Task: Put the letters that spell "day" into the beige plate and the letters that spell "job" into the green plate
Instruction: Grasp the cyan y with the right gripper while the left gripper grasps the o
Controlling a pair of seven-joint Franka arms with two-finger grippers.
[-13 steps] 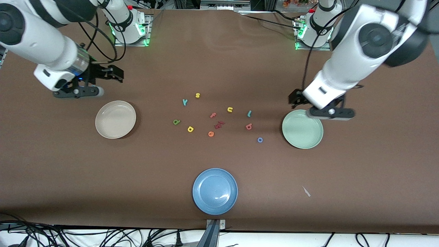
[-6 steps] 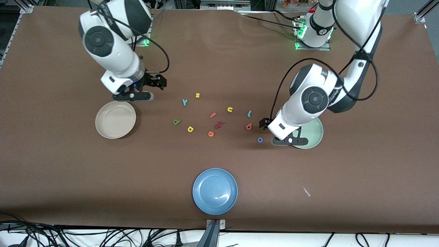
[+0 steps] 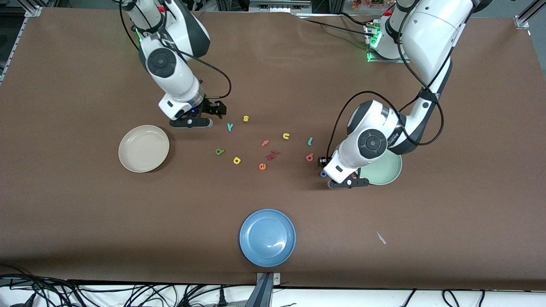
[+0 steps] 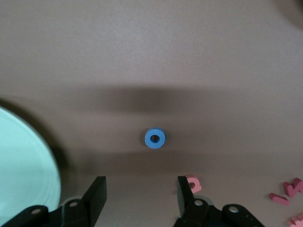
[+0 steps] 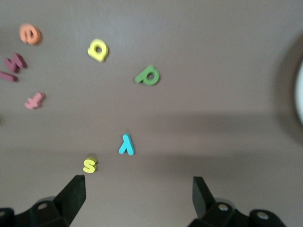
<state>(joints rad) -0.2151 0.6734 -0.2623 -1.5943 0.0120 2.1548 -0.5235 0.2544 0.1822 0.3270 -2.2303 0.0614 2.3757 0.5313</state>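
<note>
Visibly bare beige plate (image 3: 143, 148), green plate (image 3: 386, 170), letters on table (image 3: 273, 76)

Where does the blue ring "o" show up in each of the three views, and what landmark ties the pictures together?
Front view: the blue "o" lies on the table, half hidden under the left tool, beside the green plate.
Left wrist view: the "o" sits near the picture's middle, ahead of the open fingers.
Right wrist view: not in it.
Shared landmark: the salmon "b", next to the "o", also in the left wrist view.
</note>
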